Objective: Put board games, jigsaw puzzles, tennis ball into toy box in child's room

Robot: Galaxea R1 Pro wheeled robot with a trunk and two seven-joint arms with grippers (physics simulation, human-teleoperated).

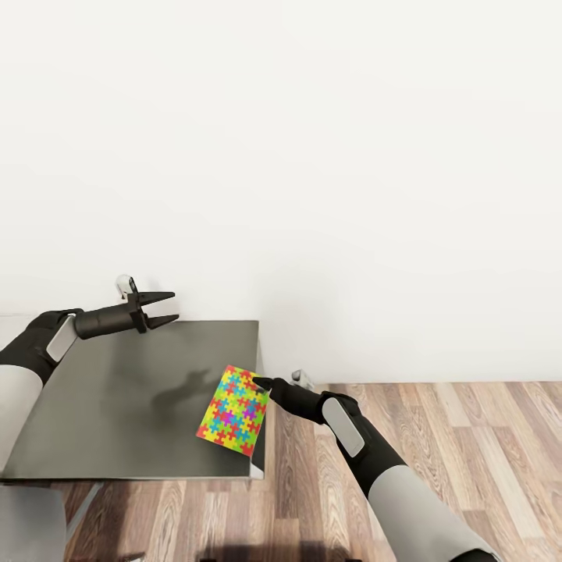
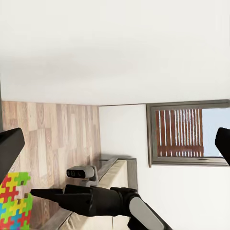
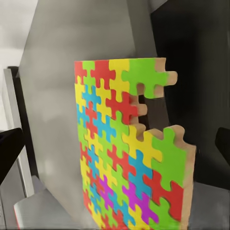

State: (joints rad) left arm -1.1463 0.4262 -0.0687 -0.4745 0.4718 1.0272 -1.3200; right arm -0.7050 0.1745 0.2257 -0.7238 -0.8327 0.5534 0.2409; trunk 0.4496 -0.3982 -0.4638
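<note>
Jigsaw puzzle (image 1: 232, 411) lies flat at near right corner of dark table (image 1: 117, 406), long axis approx 1–7 o'clock. Right gripper (image 1: 262, 383) at its far right corner, fingers spread either side, nothing clamped as yet. Right arm much nearer; forearm comes in low from 4 o'clock. Left gripper (image 1: 165, 307) splayed, empty, hovering at far edge, 11 o'clock of puzzle.

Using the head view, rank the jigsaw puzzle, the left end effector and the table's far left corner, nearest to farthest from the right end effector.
1. jigsaw puzzle: right at its tips, near the table's right edge.
2. left end effector: open, above the far edge.
3. Far left corner: beyond that.
</note>
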